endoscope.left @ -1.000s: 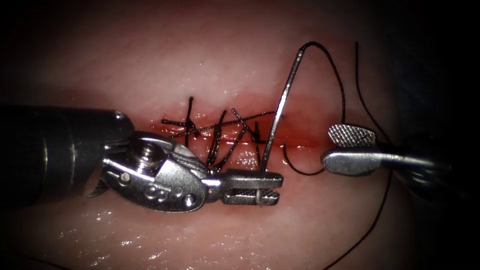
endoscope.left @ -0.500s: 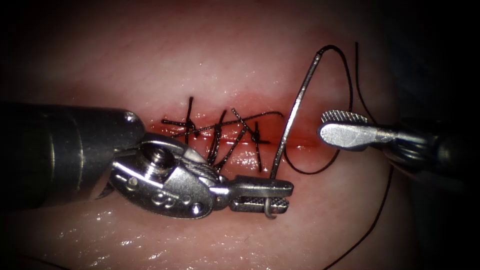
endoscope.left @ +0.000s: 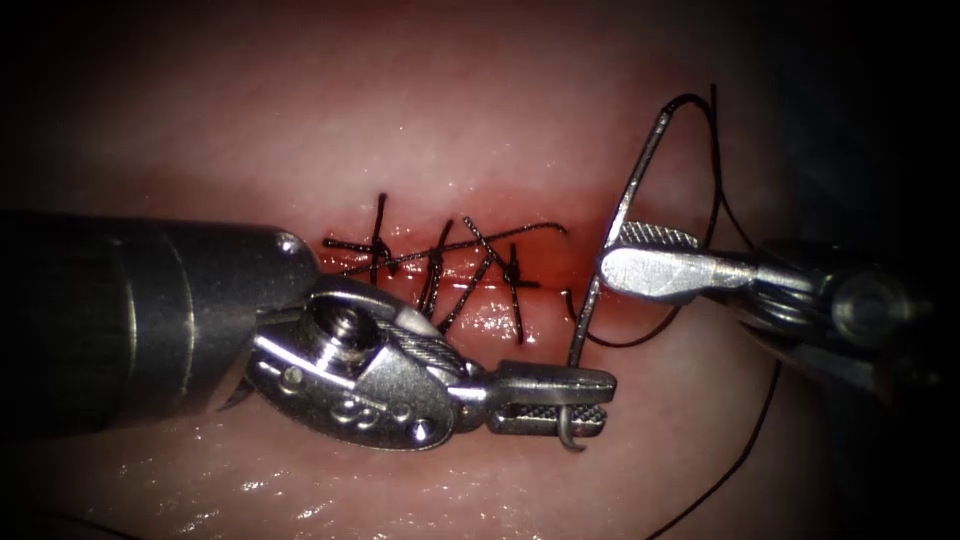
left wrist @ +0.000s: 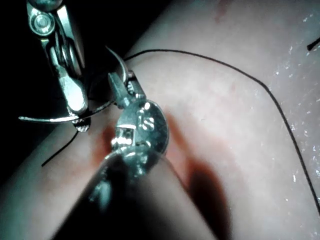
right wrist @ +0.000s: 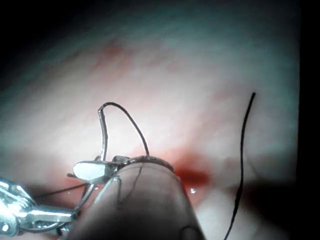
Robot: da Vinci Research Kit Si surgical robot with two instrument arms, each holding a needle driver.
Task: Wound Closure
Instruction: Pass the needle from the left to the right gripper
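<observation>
The left tool's [endoscope.left: 560, 405] fingers [endoscope.left: 550, 378] are being pressed together on the needle [endoscope.left: 610, 250] near its pointed end, below the cut [endoscope.left: 560, 285]. The right tool's [endoscope.left: 625, 262] fingers [endoscope.left: 650, 272] are being held spread around the needle's shaft. The needle is being kept clear of the tissue [endoscope.left: 450, 110], its length rising up and rightward, thread [endoscope.left: 715, 200] trailing from its top.

Tools: two steel wristed needle drivers, the left tool [endoscope.left: 550, 400] and the right tool [endoscope.left: 645, 262].
Needles: one curved steel needle [endoscope.left: 610, 230].
Running thread: one long black thread [endoscope.left: 745, 450].
Stitches: about four dark stitches [endoscope.left: 440, 265] across one reddened cut [endoscope.left: 560, 280].
Tissue: one pale pink pork-belly tissue [endoscope.left: 300, 120].
</observation>
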